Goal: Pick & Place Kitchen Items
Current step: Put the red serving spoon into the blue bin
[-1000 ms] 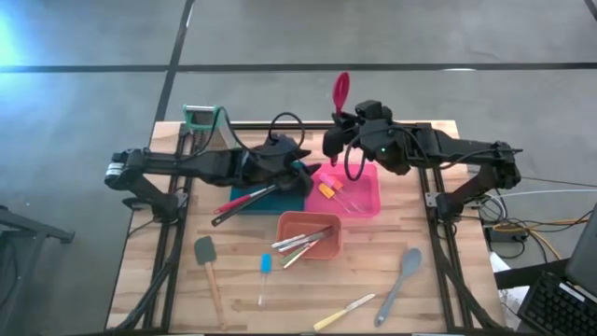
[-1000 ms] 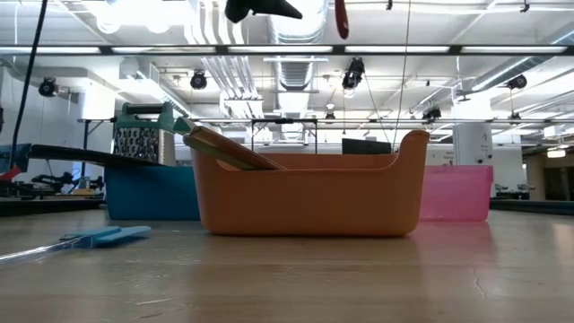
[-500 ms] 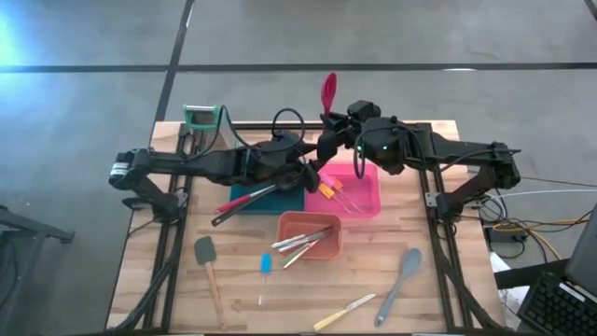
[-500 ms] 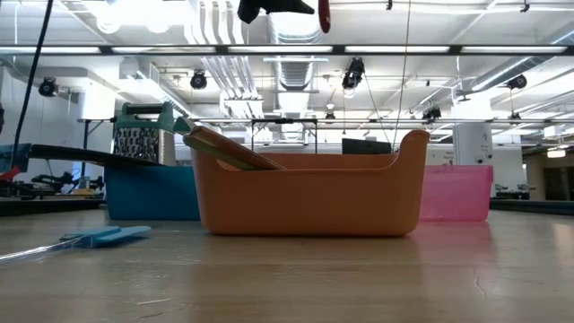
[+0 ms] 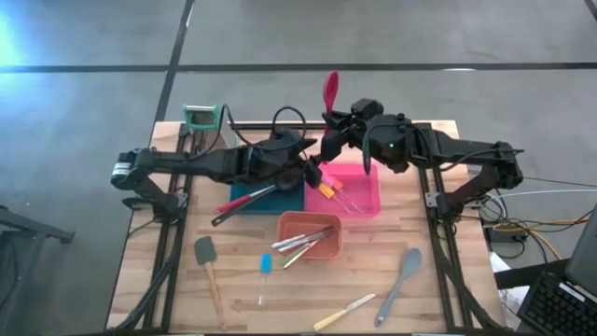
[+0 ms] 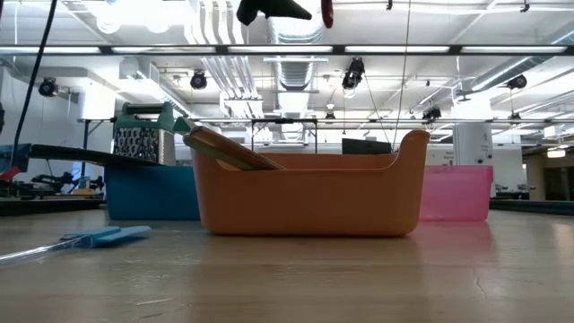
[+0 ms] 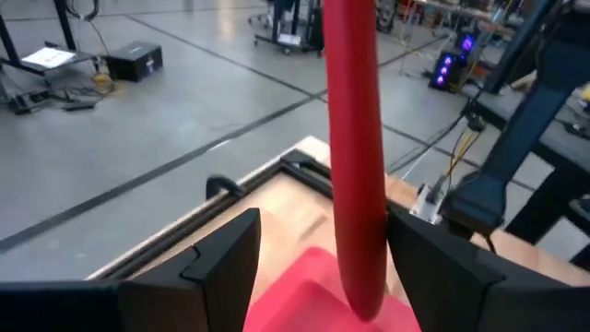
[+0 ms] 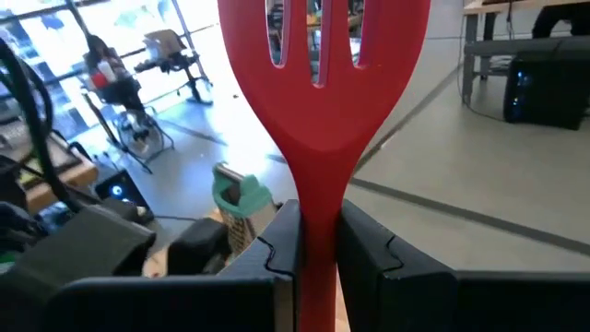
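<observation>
At the far left corner of the table (image 5: 420, 308) stands the box grater (image 5: 201, 119). Just right of it, my left gripper (image 7: 318, 254) hangs over the far edge of the blue tray (image 5: 270, 198) and the pink tray (image 5: 368, 201), its fingers spread apart with the handle of the red slotted spatula (image 8: 318, 101) passing between them; from the left wrist view the handle seems to brush one finger, though I cannot be sure it touches. A red and a black long-handled utensil (image 5: 244, 199) lie slanted out of the blue tray. Further right, my right gripper (image 8: 318, 244) is clamped on the spatula's handle, holding it upright above the table's far edge, head up. Nearer the front, the orange tray (image 5: 312, 250) holds several utensils. Loose on the wood lie a grey-headed spatula (image 5: 208, 266), a blue one (image 5: 264, 275), a yellow-handled knife (image 5: 343, 312) and a grey spoon (image 5: 399, 280).
</observation>
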### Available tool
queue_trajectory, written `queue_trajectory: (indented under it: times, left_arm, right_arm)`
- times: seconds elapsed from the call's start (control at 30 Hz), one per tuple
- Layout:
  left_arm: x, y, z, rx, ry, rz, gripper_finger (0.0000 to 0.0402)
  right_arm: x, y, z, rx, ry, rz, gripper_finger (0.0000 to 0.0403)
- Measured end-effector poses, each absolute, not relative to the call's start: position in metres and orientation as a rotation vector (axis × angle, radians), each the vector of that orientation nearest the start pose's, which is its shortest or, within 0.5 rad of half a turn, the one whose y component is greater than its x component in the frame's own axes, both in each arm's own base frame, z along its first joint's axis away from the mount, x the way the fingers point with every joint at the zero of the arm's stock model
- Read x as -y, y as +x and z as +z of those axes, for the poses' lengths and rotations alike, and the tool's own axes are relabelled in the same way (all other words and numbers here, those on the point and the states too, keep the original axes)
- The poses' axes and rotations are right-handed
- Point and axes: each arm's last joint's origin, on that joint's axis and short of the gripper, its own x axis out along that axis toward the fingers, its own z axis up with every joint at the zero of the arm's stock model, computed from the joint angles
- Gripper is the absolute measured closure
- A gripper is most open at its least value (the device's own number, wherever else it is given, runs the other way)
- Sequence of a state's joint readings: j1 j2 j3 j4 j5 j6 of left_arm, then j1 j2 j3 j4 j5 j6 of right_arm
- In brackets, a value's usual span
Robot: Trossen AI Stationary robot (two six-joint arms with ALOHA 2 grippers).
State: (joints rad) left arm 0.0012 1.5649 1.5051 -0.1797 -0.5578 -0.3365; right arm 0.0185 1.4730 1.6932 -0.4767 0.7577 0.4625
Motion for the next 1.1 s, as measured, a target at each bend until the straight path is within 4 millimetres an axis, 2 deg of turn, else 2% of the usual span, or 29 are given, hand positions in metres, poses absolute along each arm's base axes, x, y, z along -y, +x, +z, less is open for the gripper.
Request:
queue_trajectory:
  times: [0.33, 0.43, 0.53, 0.67, 0.7, 0.93, 1.1]
  left_arm:
    - [-0.022, 0.36, 0.393, -0.086, -0.283, 0.568, 0.0163]
    - [-0.025, 0.36, 0.393, -0.086, -0.291, 0.574, 0.0175]
    - [-0.028, 0.36, 0.393, -0.081, -0.303, 0.575, 0.0218]
    - [-0.029, 0.361, 0.393, -0.085, -0.313, 0.54, 0.0324]
    - [-0.03, 0.361, 0.393, -0.09, -0.311, 0.53, 0.0334]
    - [-0.029, 0.356, 0.402, -0.138, -0.299, 0.476, 0.0333]
    - [-0.028, 0.342, 0.42, -0.197, -0.261, 0.461, 0.0334]
  right_arm:
    - [0.013, 0.314, 0.453, -0.074, 0.347, -0.733, 0.0371]
    - [0.013, 0.314, 0.453, -0.069, 0.348, -0.738, 0.0371]
    - [0.013, 0.314, 0.453, -0.068, 0.346, -0.735, 0.0371]
    - [0.013, 0.314, 0.453, -0.067, 0.348, -0.727, 0.0371]
    - [0.013, 0.314, 0.453, -0.071, 0.346, -0.729, 0.0371]
    - [0.013, 0.312, 0.455, -0.059, 0.34, -0.74, 0.0366]
    - [0.013, 0.301, 0.464, -0.051, 0.289, -0.752, 0.03]
